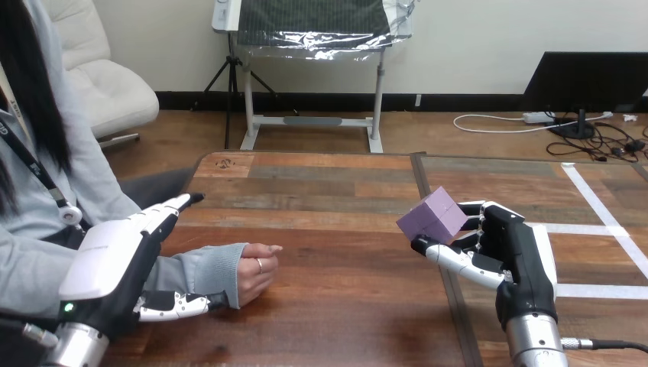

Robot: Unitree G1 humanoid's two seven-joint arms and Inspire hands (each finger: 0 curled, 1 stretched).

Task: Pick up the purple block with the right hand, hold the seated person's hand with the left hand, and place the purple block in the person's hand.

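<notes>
Tabletop (328, 191) tape lines (588, 228) near purple block (432, 216)

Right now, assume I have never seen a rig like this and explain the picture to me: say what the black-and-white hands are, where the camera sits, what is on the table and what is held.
This is a humanoid robot's own view: the camera sits on its head, looking down over a wooden table. The two machine hands are the robot's. Its right hand holds a purple block above the table, fingers curled round it. Its left hand, fingers straight, holds nothing and is beside the forearm of a person seated at the left. The person's hand rests on the table, loosely closed.
</notes>
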